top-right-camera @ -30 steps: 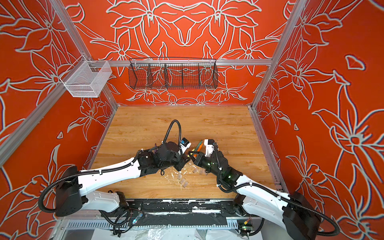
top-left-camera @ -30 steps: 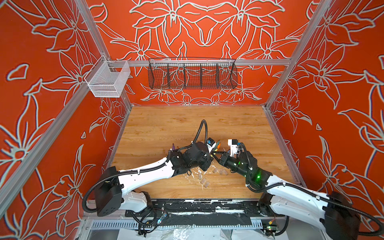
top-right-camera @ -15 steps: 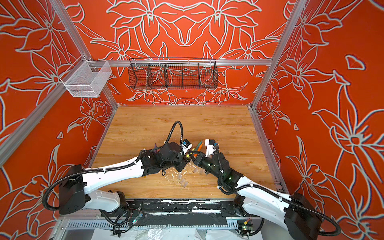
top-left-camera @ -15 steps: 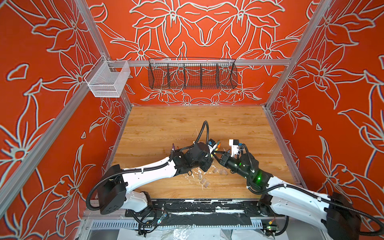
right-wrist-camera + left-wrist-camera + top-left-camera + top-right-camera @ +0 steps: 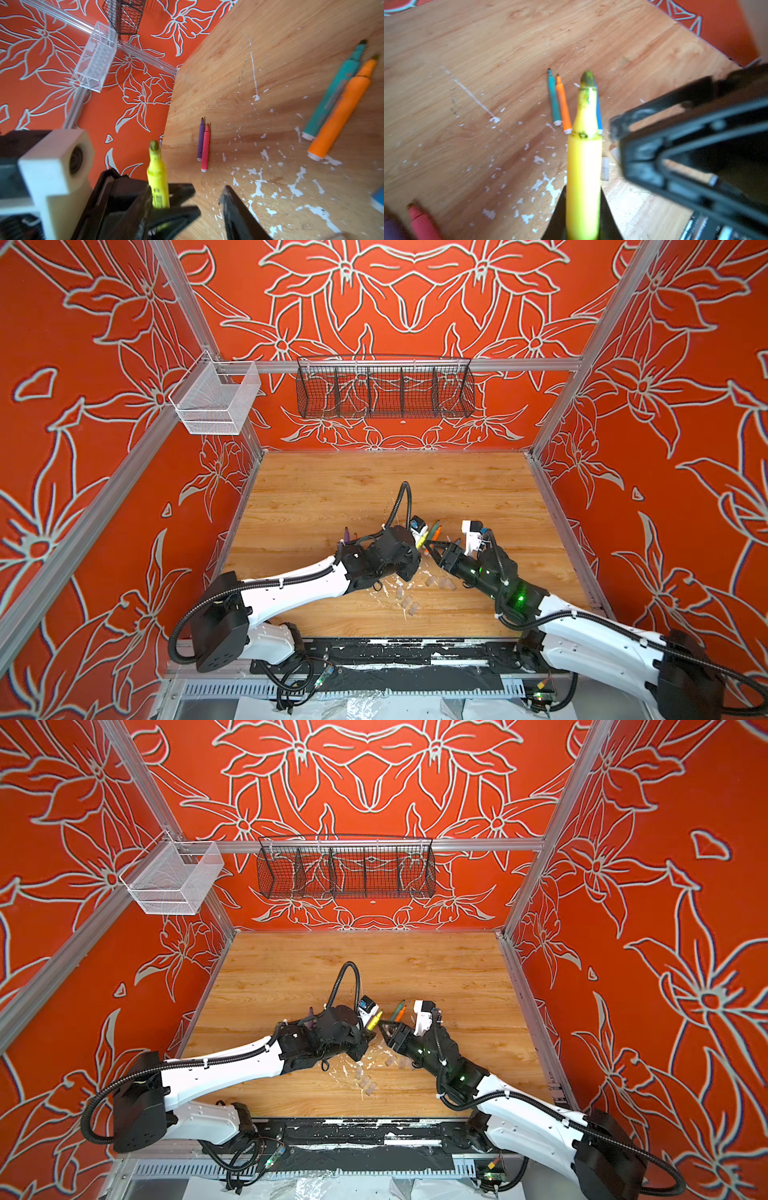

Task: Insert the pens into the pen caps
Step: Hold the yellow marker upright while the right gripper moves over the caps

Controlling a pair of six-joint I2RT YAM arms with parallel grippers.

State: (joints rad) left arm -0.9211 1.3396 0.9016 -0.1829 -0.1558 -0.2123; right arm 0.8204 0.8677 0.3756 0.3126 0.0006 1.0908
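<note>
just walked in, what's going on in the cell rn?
The left gripper is shut on the yellow pen, tip bare and pointing outward. The right gripper sits open right next to it, holding nothing. The green pen, orange pen, blue pen, purple pen and pink pen lie uncapped on the table. The caps lie loose near the front, between the arms. No pen is capped yet.

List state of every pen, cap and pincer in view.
yellow pen: uncapped, in left pincer
left pincer: shut on yellow pen
right pincer: open, empty
green pen: uncapped, lying beside orange pen
orange pen: uncapped, lying flat
purple pen: uncapped, lying beside pink pen
pink pen: uncapped, lying flat
blue pen: lying flat, mostly hidden
pen caps: loose, none fitted
</note>
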